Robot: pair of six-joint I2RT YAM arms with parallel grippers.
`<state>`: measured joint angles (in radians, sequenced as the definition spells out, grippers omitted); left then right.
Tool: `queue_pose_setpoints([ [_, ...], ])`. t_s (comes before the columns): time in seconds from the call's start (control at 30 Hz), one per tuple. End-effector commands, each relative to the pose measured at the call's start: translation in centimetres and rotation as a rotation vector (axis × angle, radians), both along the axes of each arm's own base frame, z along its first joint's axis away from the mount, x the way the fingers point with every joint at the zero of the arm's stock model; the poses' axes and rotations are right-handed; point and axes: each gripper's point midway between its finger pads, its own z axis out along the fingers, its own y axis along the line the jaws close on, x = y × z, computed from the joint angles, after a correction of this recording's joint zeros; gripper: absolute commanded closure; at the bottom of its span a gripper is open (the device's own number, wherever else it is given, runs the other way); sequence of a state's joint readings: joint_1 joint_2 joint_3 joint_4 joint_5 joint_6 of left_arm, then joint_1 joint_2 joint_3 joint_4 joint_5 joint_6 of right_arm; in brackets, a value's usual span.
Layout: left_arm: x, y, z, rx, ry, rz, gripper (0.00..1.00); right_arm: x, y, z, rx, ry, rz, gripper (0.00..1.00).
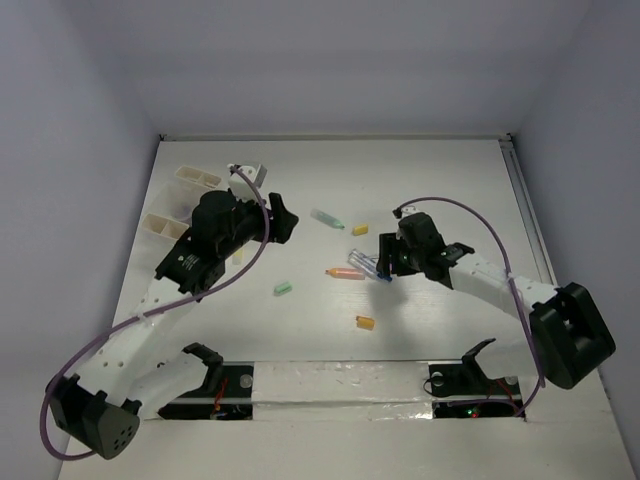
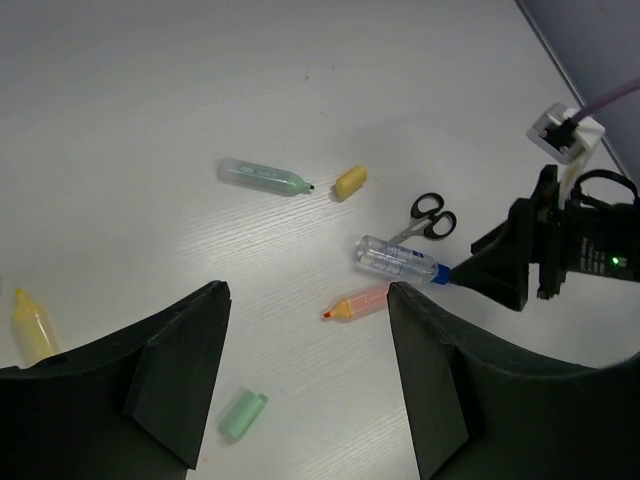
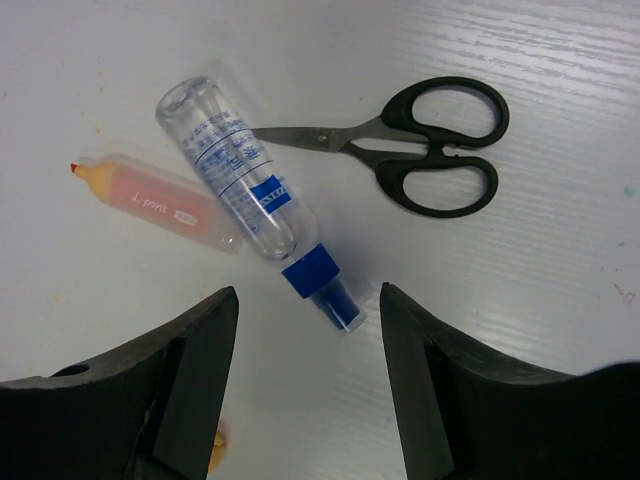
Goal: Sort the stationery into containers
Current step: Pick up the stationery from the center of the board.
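Stationery (image 1: 345, 272) lies loose on the white counter (image 1: 440, 180). The containers (image 1: 195, 177) stand behind the left end effector (image 1: 278, 214), well apart from the loose items.

That left end effector is spread wide and grips nothing. It hangs above the counter with no item touching its fingers (image 2: 180, 370). A green eraser (image 2: 243, 413) lies on the counter in the gap between them. The green marker (image 2: 265, 177) and the yellow eraser (image 2: 350, 181) lie farther ahead, close together but apart.

The right end effector (image 3: 308, 300) is also spread and pinches nothing. The blue tip of the blue-capped clear tube (image 3: 235, 170) sits in the gap between its fingertips, clear of both. The tube's clear body runs on ahead and lies against the butt of the orange-pink marker (image 3: 150, 198). Black-handled scissors (image 3: 440, 145) lie ahead and off to one side, closed, their blade tip reaching the tube's side.

Several things are only partly seen. The left arm covers part of the containers in the top view, so I cannot tell whether anything lies in them. In the left wrist view a finger cuts off the lower end of the yellow marker (image 2: 32, 325). In the right wrist view only a sliver of the orange eraser (image 3: 216, 436) shows beside a finger. The print on the tube is too small to read. I cannot tell whether the right fingertips touch the counter.
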<state>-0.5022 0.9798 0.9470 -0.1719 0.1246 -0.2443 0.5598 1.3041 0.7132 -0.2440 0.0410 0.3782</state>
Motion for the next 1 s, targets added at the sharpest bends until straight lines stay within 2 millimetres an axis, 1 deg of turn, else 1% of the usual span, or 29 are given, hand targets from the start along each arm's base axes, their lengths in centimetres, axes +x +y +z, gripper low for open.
queue_pose_setpoints([
  [0.0, -1.2, 0.0, 1.9, -0.034, -0.09, -0.05, 0.39, 0.6, 0.0, 0.1, -0.024, 0.031, 0.041, 0.36],
  [0.07, -1.4, 0.2, 2.3, -0.043, -0.107, -0.041, 0.39, 0.5, 0.5, -0.1, 0.006, 0.06, 0.074, 0.37],
  [0.13, -1.7, 0.4, 2.9, -0.054, -0.126, -0.043, 0.39, 0.4, 0.5, -0.8, 0.002, 0.089, 0.091, 0.37],
  [0.2, -2.0, 0.5, 3.4, -0.063, -0.142, -0.041, 0.39, 0.5, 0.9, -0.9, 0.002, 0.1, 0.12, 0.36],
  [0.27, -2.0, 0.6, 3.6, -0.068, -0.15, -0.037, 0.38, 0.5, 1.1, -1.6, -0.007, 0.127, 0.128, 0.36],
  [0.33, -2.2, 0.6, 3.7, -0.07, -0.152, -0.042, 0.38, 0.6, 1.8, -1.7, 0.013, 0.136, 0.16, 0.37],
  [0.5, -2.1, 0.5, 3.5, -0.069, -0.148, -0.045, 0.38, 0.7, 2.6, -2.1, 0.029, 0.158, 0.201, 0.38],
  [0.57, -2.1, 0.6, 3.5, -0.067, -0.147, -0.04, 0.38, 0.7, 2.7, -2.3, 0.027, 0.169, 0.206, 0.42],
  [0.63, -2.0, 0.6, 3.4, -0.063, -0.145, -0.036, 0.38, 0.7, 2.8, -2.4, 0.027, 0.172, 0.211, 0.43],
  [0.7, -1.9, 0.5, 3.3, -0.061, -0.14, -0.036, 0.38, 0.6, 2.7, -2.5, 0.025, 0.176, 0.212, 0.47],
  [0.87, -1.8, 0.5, 3.1, -0.059, -0.134, -0.036, 0.38, 0.1, 2.3, -2.9, 0.006, 0.199, 0.208, 0.49],
  [0.97, -1.7, 0.5, 3.0, -0.058, -0.132, -0.034, 0.38, 0.1, 2.2, -2.9, 0.004, 0.199, 0.206, 0.54],
])
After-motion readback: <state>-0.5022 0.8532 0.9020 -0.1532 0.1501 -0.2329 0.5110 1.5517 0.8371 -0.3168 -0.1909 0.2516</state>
